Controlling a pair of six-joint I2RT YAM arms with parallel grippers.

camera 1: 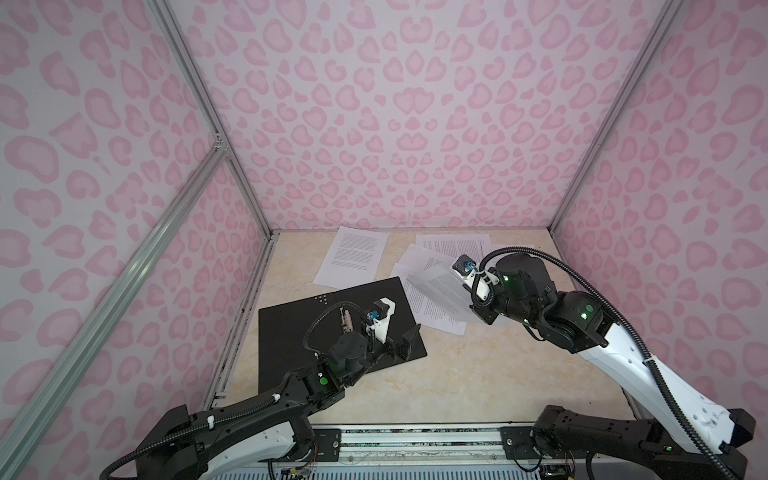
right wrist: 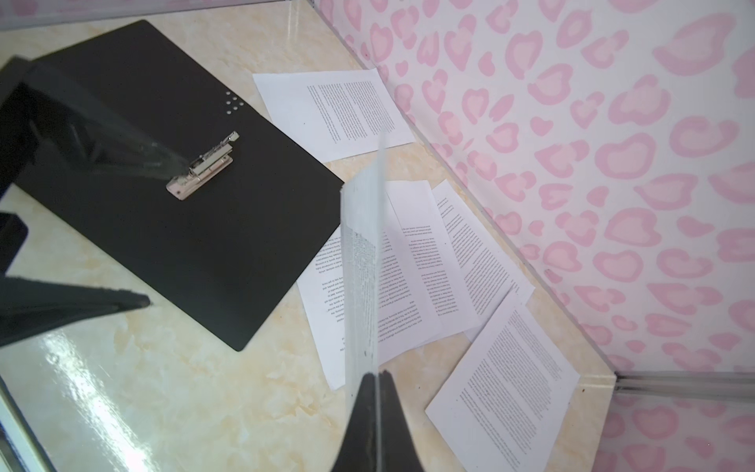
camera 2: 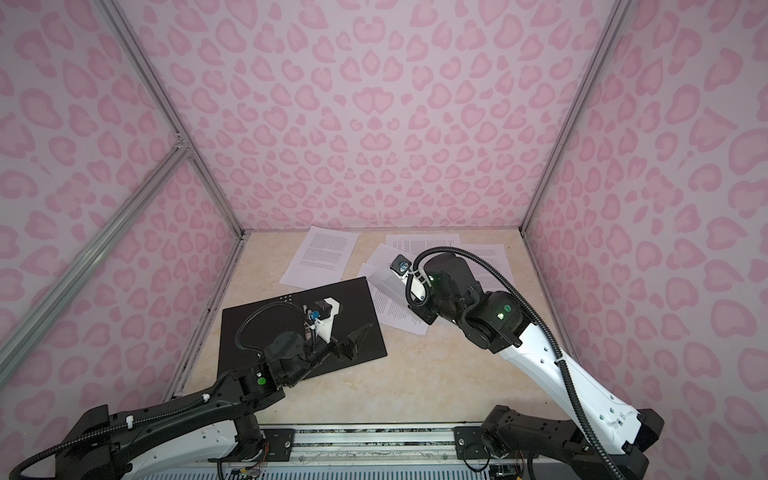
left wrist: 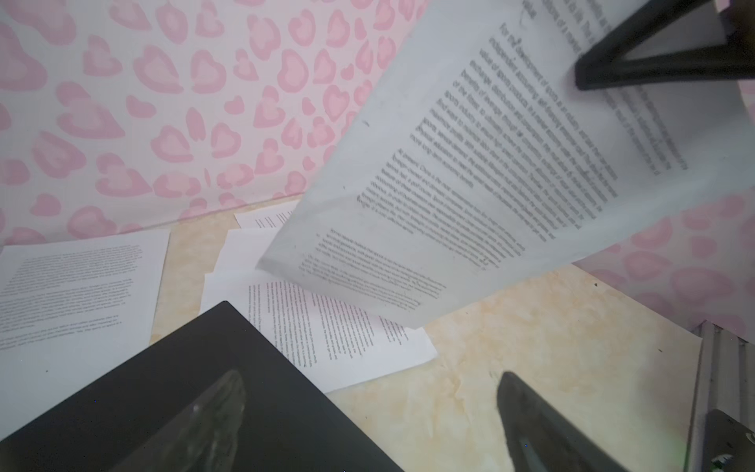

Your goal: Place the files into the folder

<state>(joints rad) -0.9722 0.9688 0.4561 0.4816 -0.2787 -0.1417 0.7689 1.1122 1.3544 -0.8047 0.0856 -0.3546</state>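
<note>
Files (camera 1: 353,257) lie loose; right pincer (right wrist: 378,374) pinches one sheet (left wrist: 490,184), left pincer (left wrist: 371,384) gapes empty. Limp, it may buckle against the folder (camera 1: 282,332).

White walls (camera 1: 411,104) printed with pink heart-like blotches close the cell at nine, twelve and three o'clock in both top views, joined at the corners by aluminium posts (camera 1: 196,79). The floor is a glossy, beige marbled tabletop (camera 1: 478,374), edged at six o'clock by a metal rail (camera 1: 415,436).

Right end effector (left wrist: 585,76) pinches a printed sheet (left wrist: 490,184) aloft beyond the black folder (left wrist: 171,388)
</note>
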